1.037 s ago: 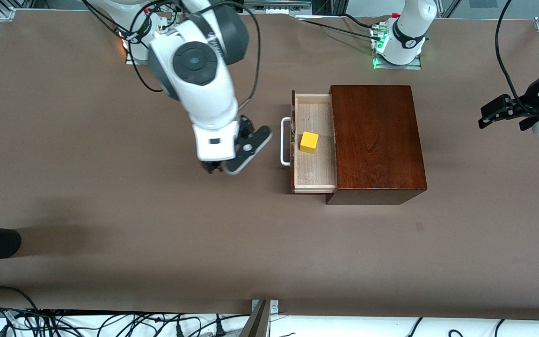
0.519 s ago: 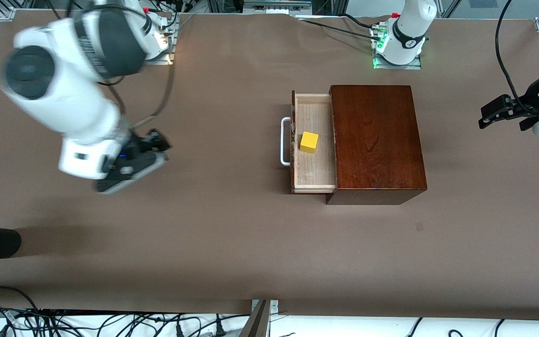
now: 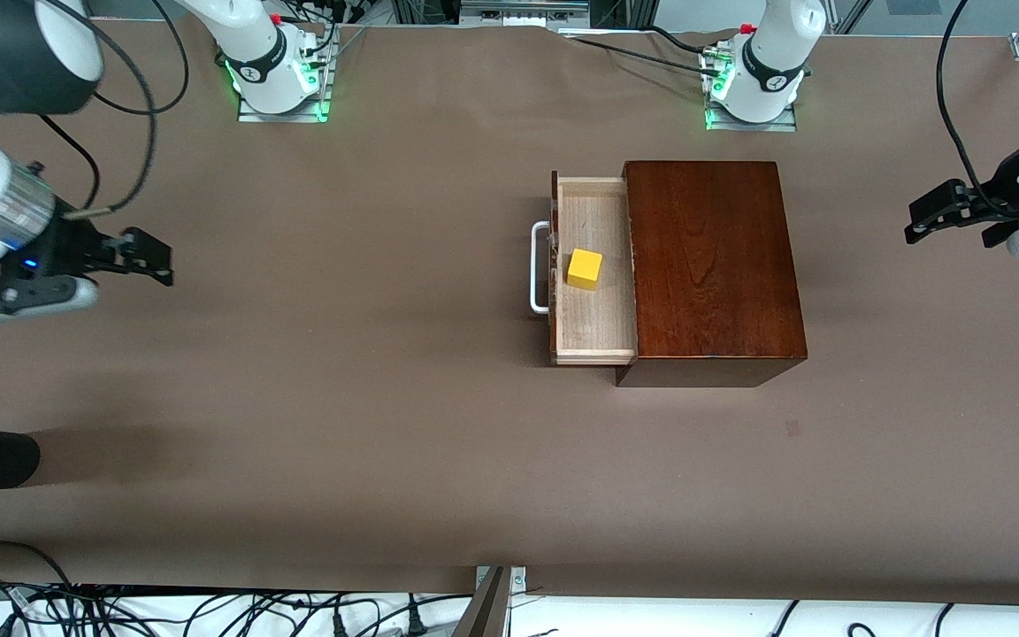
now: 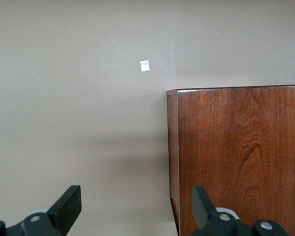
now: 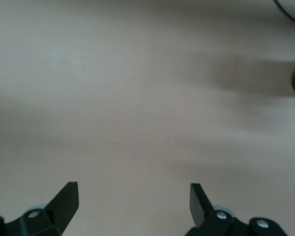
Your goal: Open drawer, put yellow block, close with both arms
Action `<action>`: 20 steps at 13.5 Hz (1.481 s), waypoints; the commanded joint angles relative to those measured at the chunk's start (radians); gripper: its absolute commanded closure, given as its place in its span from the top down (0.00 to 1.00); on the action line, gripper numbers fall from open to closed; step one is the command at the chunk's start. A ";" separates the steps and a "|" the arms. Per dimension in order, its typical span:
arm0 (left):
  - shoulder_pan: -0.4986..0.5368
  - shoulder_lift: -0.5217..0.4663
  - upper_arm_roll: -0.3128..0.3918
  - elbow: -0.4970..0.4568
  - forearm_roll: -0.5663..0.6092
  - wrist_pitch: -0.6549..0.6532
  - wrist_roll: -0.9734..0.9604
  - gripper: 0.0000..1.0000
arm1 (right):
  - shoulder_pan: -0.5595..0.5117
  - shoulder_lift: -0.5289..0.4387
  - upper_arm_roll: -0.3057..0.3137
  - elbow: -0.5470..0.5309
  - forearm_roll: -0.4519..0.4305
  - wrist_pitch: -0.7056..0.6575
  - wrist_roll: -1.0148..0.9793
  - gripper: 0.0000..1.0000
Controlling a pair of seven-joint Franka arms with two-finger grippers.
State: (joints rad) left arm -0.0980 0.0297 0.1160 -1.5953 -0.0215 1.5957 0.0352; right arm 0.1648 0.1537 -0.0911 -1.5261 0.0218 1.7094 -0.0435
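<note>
The brown worktop (image 3: pixel 297 425) carries one piece of furniture: a glossy reddish-brown wooden box (image 3: pixel 708 265) standing toward the left arm's end. Its drawer (image 3: pixel 593 341) is pulled out toward the right arm's end, pale wood showing inside, with the white U-shaped handle (image 3: pixel 539 267) on its dark front.

The right arm sits at its own end of the worktop, well apart from the drawer, its right pincer (image 3: pixel 142 257) hanging over bare worktop with the fingers spread wide and nothing between them, as the right wrist view confirms. The left pincer (image 3: pixel 938 212) hovers at the opposite end, past the box's closed back, also spread wide and empty; the left wrist view shows the box top just ahead of it.

The yellow block (image 3: pixel 585 269) rests inside the drawer, close to the front panel, near the handle.

Judging from this, only the closing remains. With both arms pushing, a shove on the handle that outpaces the left arm's bracing could slide the whole box along the worktop instead of seating the drawer, or an off-centre push could skew the tray so it jams.
</note>
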 commanded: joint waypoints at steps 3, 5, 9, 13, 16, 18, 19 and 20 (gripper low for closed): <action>0.009 0.018 0.001 0.035 -0.026 -0.008 0.025 1.00 | -0.071 -0.094 0.001 -0.074 0.001 -0.013 0.054 1.00; 0.009 0.018 -0.001 0.035 -0.026 -0.008 0.023 1.00 | -0.090 -0.109 0.001 -0.074 0.000 -0.037 0.097 1.00; 0.009 0.018 -0.001 0.035 -0.025 -0.008 0.025 1.00 | -0.123 -0.115 0.001 -0.069 0.000 -0.071 0.151 1.00; 0.011 0.018 0.001 0.052 -0.025 -0.010 0.025 1.00 | -0.128 -0.098 -0.004 -0.062 -0.017 -0.079 0.152 1.00; 0.009 0.016 -0.001 0.052 -0.025 -0.010 0.020 1.00 | -0.128 -0.098 -0.002 -0.062 -0.020 -0.082 0.152 1.00; 0.004 0.018 -0.007 0.052 -0.025 -0.010 0.009 1.00 | -0.128 -0.098 -0.002 -0.062 -0.019 -0.082 0.151 1.00; 0.000 0.024 -0.009 0.054 -0.026 -0.008 0.005 1.00 | -0.128 -0.098 -0.002 -0.062 -0.019 -0.082 0.148 1.00; -0.005 0.032 -0.009 0.058 -0.034 -0.008 0.003 1.00 | -0.128 -0.097 -0.002 -0.062 -0.017 -0.082 0.145 1.00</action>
State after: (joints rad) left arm -0.0988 0.0320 0.1099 -1.5771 -0.0220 1.5970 0.0351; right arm 0.0463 0.0685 -0.1048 -1.5768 0.0131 1.6363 0.0929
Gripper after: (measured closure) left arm 0.000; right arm 0.000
